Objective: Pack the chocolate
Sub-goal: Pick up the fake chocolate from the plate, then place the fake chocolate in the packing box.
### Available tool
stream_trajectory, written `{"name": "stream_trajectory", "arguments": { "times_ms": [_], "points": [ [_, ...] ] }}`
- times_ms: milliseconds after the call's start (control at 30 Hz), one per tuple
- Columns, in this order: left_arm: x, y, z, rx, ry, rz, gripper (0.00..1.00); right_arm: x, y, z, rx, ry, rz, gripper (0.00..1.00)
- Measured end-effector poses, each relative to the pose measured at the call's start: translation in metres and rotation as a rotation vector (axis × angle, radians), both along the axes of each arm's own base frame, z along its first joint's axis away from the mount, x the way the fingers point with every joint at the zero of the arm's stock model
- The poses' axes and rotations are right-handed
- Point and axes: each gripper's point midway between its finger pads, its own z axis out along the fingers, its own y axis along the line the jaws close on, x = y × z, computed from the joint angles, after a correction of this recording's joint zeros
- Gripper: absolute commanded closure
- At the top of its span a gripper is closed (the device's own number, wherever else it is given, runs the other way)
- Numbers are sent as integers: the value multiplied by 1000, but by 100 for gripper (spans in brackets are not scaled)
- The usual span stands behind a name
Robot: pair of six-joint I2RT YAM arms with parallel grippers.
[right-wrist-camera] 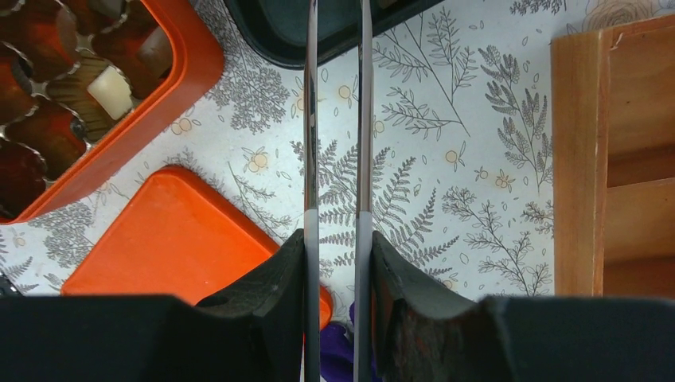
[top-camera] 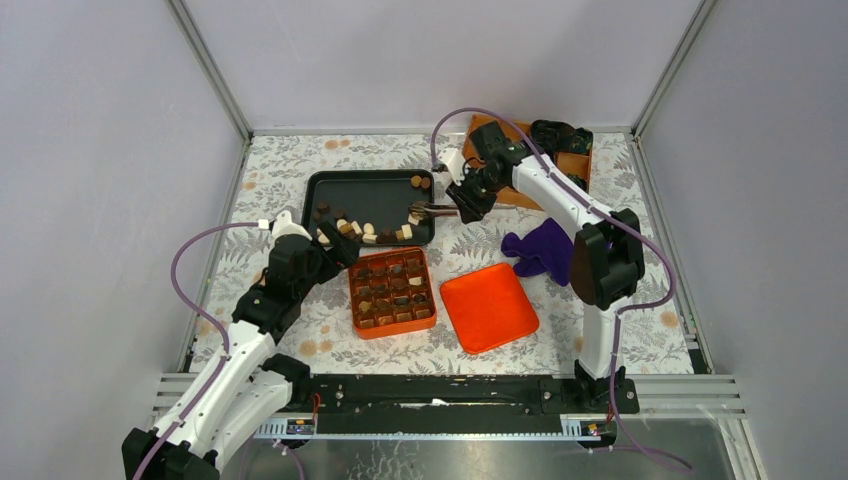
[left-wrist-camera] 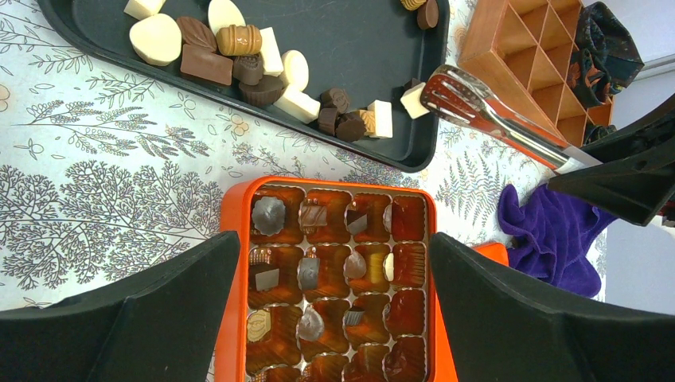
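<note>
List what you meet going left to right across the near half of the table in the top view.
orange box → orange lid → purple cloth

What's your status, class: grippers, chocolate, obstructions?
Left gripper open over orange compartment box. Right gripper shut on silver metal tongs, tips at chocolates in black tray. Nothing blocking.

The tongs (left-wrist-camera: 485,107) are polished metal, the crate (left-wrist-camera: 521,36) plain wood, the purple cloth (left-wrist-camera: 557,235) fuzzy, the chocolate (left-wrist-camera: 155,38) smooth and glossy.
</note>
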Motion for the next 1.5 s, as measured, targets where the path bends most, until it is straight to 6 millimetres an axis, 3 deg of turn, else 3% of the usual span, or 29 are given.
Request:
{"name": "stream_trajectory", "arguments": {
  "times_ms": [167,400,533,633,1000,1233,1500],
  "points": [
    [0,0,0,0,0,0,4,-2,4,16,47,-4,-6,97],
    [0,0,0,0,0,0,4,-20,10,68,159,-46,18,97],
    [0,0,0,0,0,0,4,-42,12,97,229,-53,52,97],
    [0,0,0,1,0,-1,4,-64,7,104,255,-29,81,96],
    [0,-2,-3,11,7,-16,4,-160,-29,79,225,132,211,96],
    [2,-5,1,-1,-8,-32,4,-179,-42,58,175,155,260,95],
    [2,-8,3,-11,-13,-45,4,-192,-38,37,102,150,335,93]
  ]
}}
